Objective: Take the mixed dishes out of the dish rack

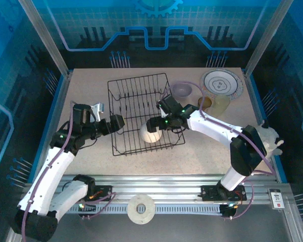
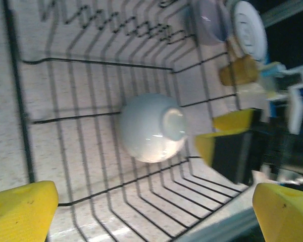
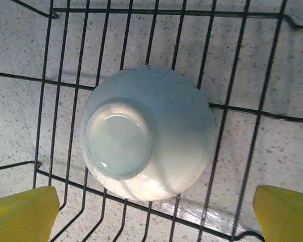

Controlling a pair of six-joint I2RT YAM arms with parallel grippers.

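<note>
The small cream bowl [image 1: 150, 136] lies upside down on the floor of the dish rack [image 1: 122, 96], in its near right part, foot ring facing up. From the right wrist camera the cream bowl [image 3: 146, 133] sits straight under the right gripper [image 3: 151, 217], a little left of centre between the two yellow fingers [image 3: 21, 214], which stand wide apart with nothing between them. Being round, the bowl has no long axis to line up with; its axis is upright, so a grip would have to close across its sloping wall or foot ring.

In the overhead view the right gripper [image 1: 155, 122] hangs just above the bowl, while the left gripper [image 1: 117, 122] sits at the rack's left side, farther off. The right arm is therefore judged the better placed for the pick. The left gripper [image 2: 151, 217] also has its jaws apart and empty, and its camera looks across the rack wires at the bowl [image 2: 151, 127].

No other dish is visible in the rack. On the table [image 1: 86, 85] to the rack's far right stand a greyish bowl [image 1: 182, 91], a white plate with a purple rim [image 1: 219, 83], a brown cup [image 1: 204, 102] and a yellowish cup [image 1: 221, 104], close together. The greyish bowl looks empty; what the cups hold cannot be made out.
</note>
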